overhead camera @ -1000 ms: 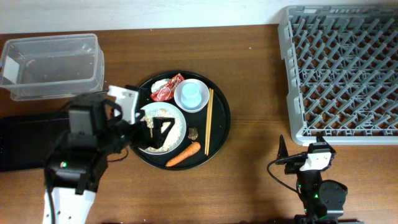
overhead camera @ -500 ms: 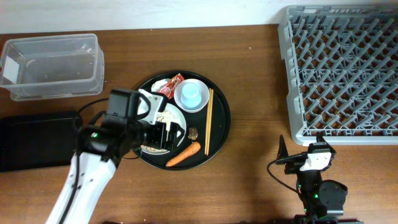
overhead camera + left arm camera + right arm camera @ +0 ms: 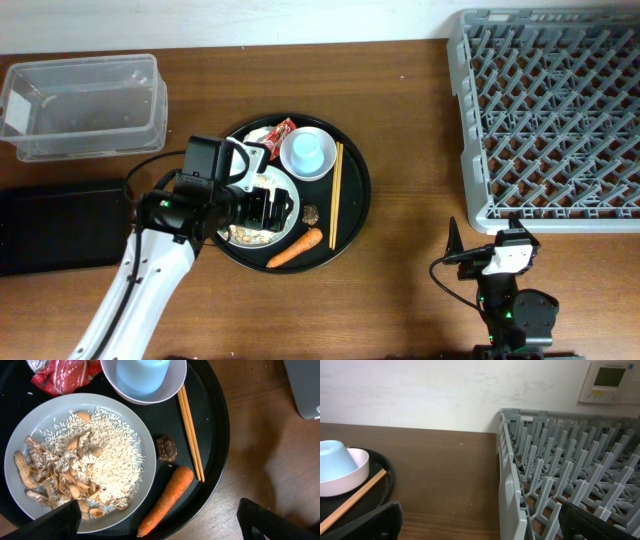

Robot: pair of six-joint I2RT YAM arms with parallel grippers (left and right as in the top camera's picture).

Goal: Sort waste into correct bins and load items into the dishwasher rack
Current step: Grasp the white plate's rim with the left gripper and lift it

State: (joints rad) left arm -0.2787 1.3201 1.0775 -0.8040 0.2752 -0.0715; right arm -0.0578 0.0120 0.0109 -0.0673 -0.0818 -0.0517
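Note:
A pale round plate [image 3: 30, 435] with beige rice crumbs [image 3: 110, 460] and nut shells lies on the round black tray [image 3: 352, 190]. Beside it are an orange carrot [image 3: 167, 500], a brown lump [image 3: 166, 447] and wooden chopsticks [image 3: 191, 435]. A light-blue cup [image 3: 142, 370] sits inside the pinkish-white bowl [image 3: 172, 385]. The red wrapper [image 3: 60, 372] and white tissue [image 3: 36, 364] lie at the tray's far side. My left gripper [image 3: 160, 527] hovers open over the plate's right edge and the carrot, holding nothing. My right gripper [image 3: 480, 530] is open and empty, near the table's front.
The clear tub [image 3: 85, 105] stands at the back left, the shallow black tray [image 3: 50, 225] in front of it. The grey rack [image 3: 550, 120] fills the back right and shows close in the right wrist view [image 3: 545, 460]. My left arm hides most of the plate from overhead.
My left arm has come lower and turned a little over the tray, and its wrist now sits over the plate. The right arm has not moved.

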